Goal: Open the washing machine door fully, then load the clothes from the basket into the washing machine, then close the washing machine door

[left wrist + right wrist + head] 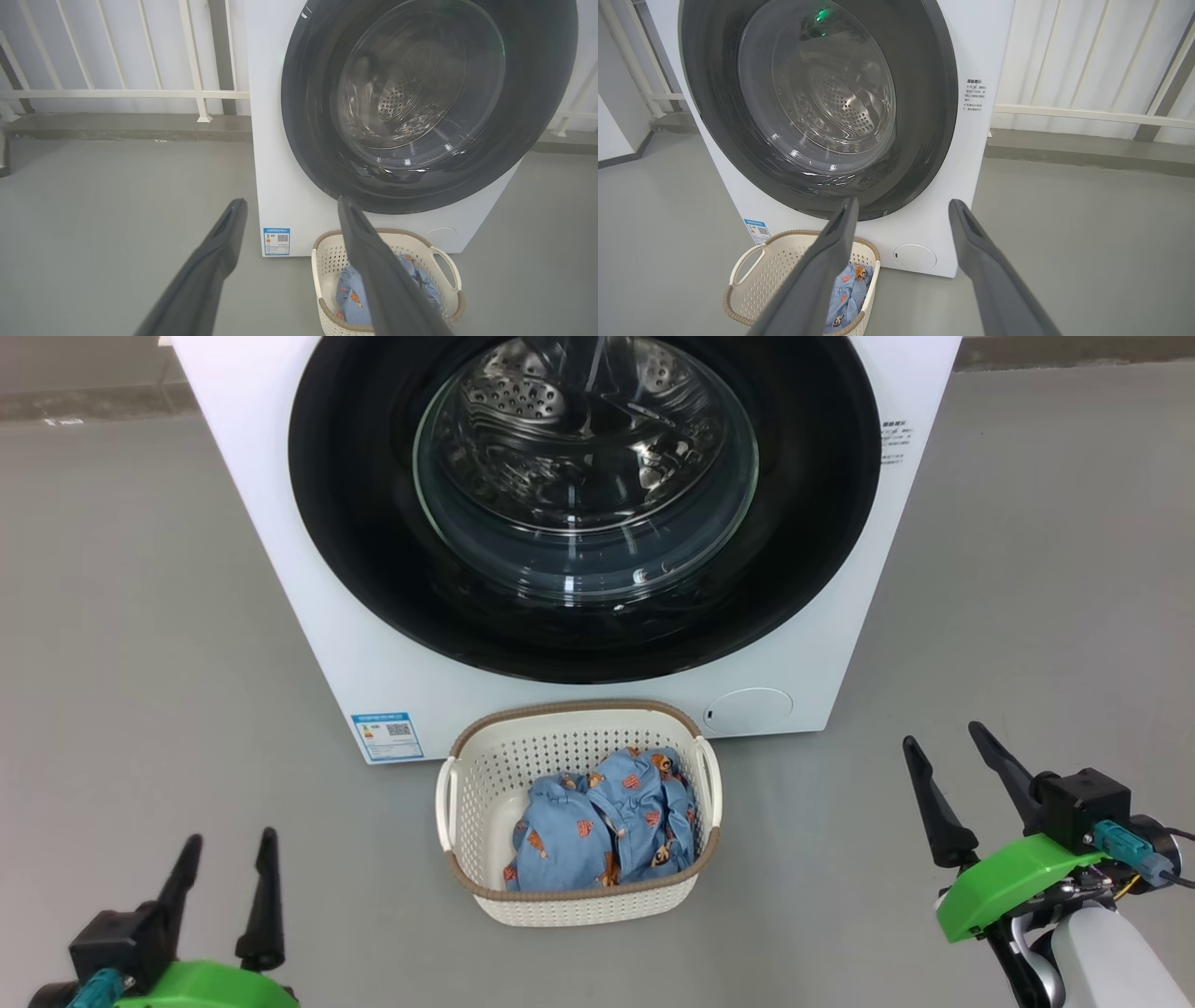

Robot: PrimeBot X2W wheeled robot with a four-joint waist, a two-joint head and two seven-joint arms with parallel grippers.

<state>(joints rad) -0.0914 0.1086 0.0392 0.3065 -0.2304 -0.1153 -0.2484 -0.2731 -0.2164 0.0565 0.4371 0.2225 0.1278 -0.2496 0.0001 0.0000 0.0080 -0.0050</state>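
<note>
**Door shut, clothes in basket**

The washer (420, 691) has its door (350, 504) closed. The basket (579, 707) stands on the floor (140, 663) just before the washer, below the door, with the clothes (607, 821) heaped inside. Left gripper (231, 837) and right gripper (941, 735) hang either side of the basket, well apart from it, jaws spread wide, holding nothing.

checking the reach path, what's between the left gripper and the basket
In the head view, bare grey floor is all that lies between the open left gripper and the basket. The clothes sit inside the basket, not on that stretch.
</note>
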